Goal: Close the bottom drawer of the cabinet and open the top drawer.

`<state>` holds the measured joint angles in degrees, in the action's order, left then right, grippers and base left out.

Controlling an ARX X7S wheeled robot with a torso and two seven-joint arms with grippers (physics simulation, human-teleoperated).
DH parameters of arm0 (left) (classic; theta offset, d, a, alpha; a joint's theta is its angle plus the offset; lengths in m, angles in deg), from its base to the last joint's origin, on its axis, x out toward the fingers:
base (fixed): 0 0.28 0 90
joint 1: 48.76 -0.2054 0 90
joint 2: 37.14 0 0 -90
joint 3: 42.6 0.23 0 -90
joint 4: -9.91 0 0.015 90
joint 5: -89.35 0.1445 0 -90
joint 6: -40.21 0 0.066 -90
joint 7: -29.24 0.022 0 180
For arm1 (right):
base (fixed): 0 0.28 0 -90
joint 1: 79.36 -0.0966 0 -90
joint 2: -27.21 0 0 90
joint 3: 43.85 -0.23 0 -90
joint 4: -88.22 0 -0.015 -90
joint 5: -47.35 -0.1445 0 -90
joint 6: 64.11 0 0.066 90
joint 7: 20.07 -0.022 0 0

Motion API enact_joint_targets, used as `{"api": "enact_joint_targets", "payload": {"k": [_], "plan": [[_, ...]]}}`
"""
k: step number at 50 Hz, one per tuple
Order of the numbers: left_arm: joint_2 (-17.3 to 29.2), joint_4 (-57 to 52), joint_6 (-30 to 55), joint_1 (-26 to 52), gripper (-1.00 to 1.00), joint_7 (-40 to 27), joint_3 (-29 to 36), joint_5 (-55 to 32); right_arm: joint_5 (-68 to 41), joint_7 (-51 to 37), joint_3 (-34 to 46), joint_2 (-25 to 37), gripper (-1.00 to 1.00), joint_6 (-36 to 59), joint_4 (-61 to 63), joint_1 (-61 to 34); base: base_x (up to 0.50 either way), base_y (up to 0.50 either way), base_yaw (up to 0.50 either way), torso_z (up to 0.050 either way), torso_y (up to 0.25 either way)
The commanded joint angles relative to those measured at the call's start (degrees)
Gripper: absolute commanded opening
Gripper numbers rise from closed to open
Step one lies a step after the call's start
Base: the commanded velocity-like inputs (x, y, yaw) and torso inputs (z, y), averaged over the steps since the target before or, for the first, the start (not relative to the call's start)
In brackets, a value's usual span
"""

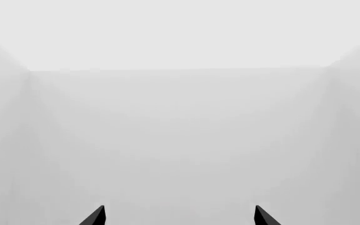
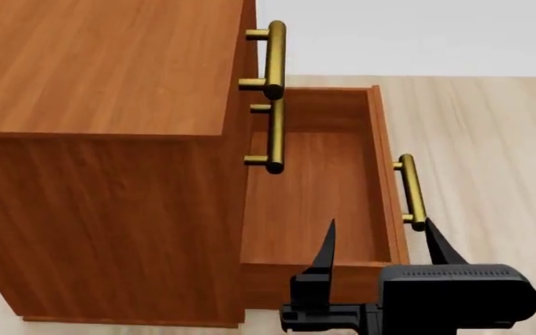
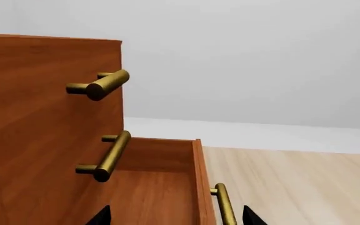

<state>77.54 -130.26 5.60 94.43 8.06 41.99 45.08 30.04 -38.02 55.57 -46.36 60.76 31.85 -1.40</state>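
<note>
Below, the bottom drawer juts open, its brass handle between the right gripper's parted fingers.

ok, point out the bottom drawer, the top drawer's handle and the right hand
bottom drawer point(image 2: 317, 188): head view, on its bare inner floor; it stands pulled out.
top drawer's handle point(image 2: 275, 59): head view, mid-length on the brass bar.
right hand point(image 2: 380, 244): head view, midway between its two black fingertips, spread beside the bottom handle.

We see the reddish-brown cabinet with its bottom drawer pulled fully out, empty, brass handle outward; the top drawer above it sits shut, flush.
</note>
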Motion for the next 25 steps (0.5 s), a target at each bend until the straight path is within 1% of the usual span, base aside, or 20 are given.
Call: {"api": "enact_joint_targets", "payload": {"k": [1, 25], "plan": [[0.3, 0.0, -0.1, -0.1, 1.0, -0.4, 0.2, -0.2, -0.2, -0.2, 0.2, 0.2, 1.0, -0.4, -0.2, 0.1, 0.0, 0.0, 0.0, 0.0, -0.123], [1.0, 0.3, -1.0, -0.6, 1.0, -0.7, 0.1, -0.7, -0.8, -0.9, 1.1, 0.5, 1.0, 1.4, 0.2, -1.8, 0.0, 0.0, 0.0, 0.0, -0.125]]}}
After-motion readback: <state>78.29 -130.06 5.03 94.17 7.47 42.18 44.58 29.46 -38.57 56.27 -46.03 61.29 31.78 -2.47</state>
